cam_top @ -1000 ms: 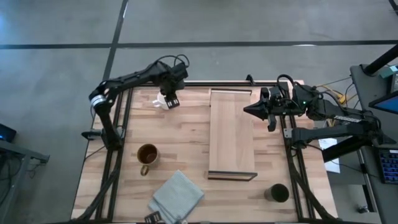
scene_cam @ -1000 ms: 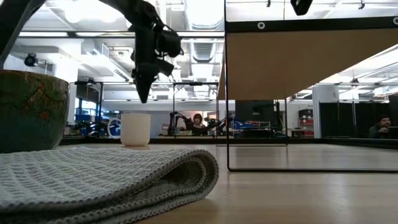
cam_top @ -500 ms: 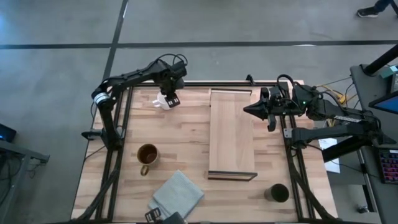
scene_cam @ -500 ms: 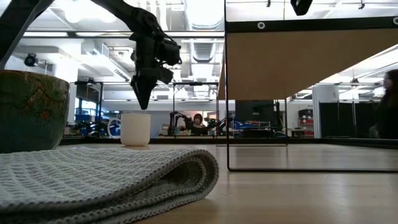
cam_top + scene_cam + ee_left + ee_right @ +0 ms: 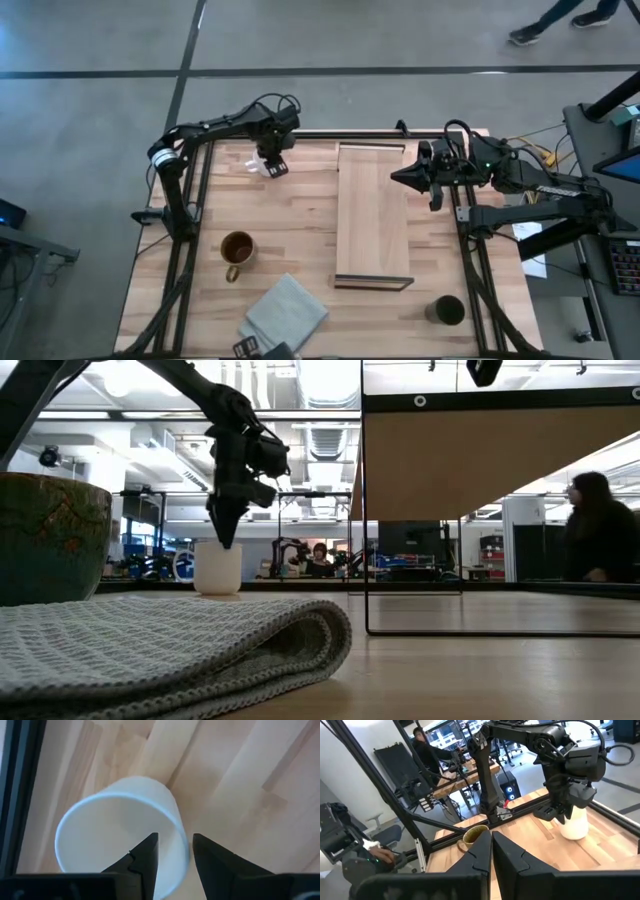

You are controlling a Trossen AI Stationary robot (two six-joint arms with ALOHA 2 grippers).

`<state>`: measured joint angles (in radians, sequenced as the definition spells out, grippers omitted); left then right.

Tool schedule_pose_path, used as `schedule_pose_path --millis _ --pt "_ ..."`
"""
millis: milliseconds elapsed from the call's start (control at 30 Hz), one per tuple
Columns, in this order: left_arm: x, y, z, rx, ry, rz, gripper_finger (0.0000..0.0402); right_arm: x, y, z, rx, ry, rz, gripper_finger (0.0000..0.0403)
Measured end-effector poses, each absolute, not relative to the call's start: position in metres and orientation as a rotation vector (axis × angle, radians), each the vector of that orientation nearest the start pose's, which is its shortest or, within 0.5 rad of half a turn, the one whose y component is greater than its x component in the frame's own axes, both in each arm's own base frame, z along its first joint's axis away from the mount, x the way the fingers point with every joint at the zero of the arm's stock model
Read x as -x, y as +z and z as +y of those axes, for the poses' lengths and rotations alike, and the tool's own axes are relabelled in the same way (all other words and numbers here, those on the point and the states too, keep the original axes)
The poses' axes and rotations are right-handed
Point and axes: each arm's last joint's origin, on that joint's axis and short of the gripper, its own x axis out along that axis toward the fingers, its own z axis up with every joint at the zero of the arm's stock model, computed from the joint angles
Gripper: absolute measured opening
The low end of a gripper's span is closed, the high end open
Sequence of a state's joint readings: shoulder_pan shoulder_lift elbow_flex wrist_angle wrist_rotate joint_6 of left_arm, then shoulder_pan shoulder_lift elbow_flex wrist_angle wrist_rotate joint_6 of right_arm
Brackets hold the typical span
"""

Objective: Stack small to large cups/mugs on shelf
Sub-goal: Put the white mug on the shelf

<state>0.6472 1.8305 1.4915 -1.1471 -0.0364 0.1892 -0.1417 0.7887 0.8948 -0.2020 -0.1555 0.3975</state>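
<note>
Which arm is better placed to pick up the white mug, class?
The left. Its gripper is right over the white mug, one finger inside the rim, one outside. The right gripper waits beyond the shelf.

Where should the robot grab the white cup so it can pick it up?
Best by the rim wall, coming straight down from above. The white cup stands upright with its mouth open, so one finger can slip inside and one outside. The left gripper already hangs right over that edge, fingers slightly apart. A handle shows on the cup's left side.
</note>
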Motion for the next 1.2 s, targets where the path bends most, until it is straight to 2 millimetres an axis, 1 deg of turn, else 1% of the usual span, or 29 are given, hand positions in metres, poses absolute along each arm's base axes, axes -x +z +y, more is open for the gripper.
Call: schedule_pose_path --millis 67,133,267,300,433,567,667,733,833,967,1067,1133,1200 --pt "-0.277 0.235 0.211 0.299 0.413 1.466 0.0097 -0.166 0.367 -0.019 -0.414 -0.005 0.096 0.0009" --pt "-0.277 0.234 0.21 0.301 0.412 1.471 0.0078 -0.166 0.367 -0.019 -0.414 -0.005 0.096 0.0009" --pt "-0.276 0.234 0.21 0.301 0.412 1.47 0.0019 -0.166 0.367 -0.019 -0.414 -0.005 0.096 0.0009" --pt "-0.276 0.235 0.21 0.3 0.413 1.468 0.001 -0.166 0.367 -0.019 -0.414 -0.006 0.097 0.0009" --pt "-0.272 0.251 0.204 0.292 0.407 1.47 0.0002 -0.166 0.367 -0.019 -0.415 -0.006 0.1 0.0009" --pt "-0.269 0.278 0.189 0.277 0.378 1.498 0.0001 -0.166 0.367 -0.019 -0.414 -0.006 0.1 0.0009" --pt "-0.267 0.307 0.173 0.246 0.347 1.499 0.0001 -0.166 0.367 -0.019 -0.412 -0.006 0.1 0.0009" --pt "-0.268 0.328 0.158 0.21 0.32 1.488 0.0001 -0.166 0.367 -0.019 -0.41 -0.006 0.099 0.0009" --pt "-0.274 0.362 0.135 0.15 0.294 1.426 0.0001 -0.165 0.367 -0.019 -0.4 -0.005 0.097 0.0009" --pt "-0.286 0.404 0.106 0.068 0.274 1.274 0.0 -0.164 0.368 -0.019 -0.386 -0.004 0.092 0.0009" --pt "-0.299 0.421 0.091 0.02 0.237 1.192 0.0 -0.163 0.368 -0.019 -0.402 -0.005 0.09 0.0009" --pt "-0.308 0.427 0.089 0.009 0.23 1.156 0.0 -0.162 0.369 -0.019 -0.409 -0.005 0.087 0.0009" --pt "-0.317 0.43 0.091 0.019 0.243 1.119 0.0 -0.162 0.369 -0.019 -0.409 -0.004 0.082 0.0009"
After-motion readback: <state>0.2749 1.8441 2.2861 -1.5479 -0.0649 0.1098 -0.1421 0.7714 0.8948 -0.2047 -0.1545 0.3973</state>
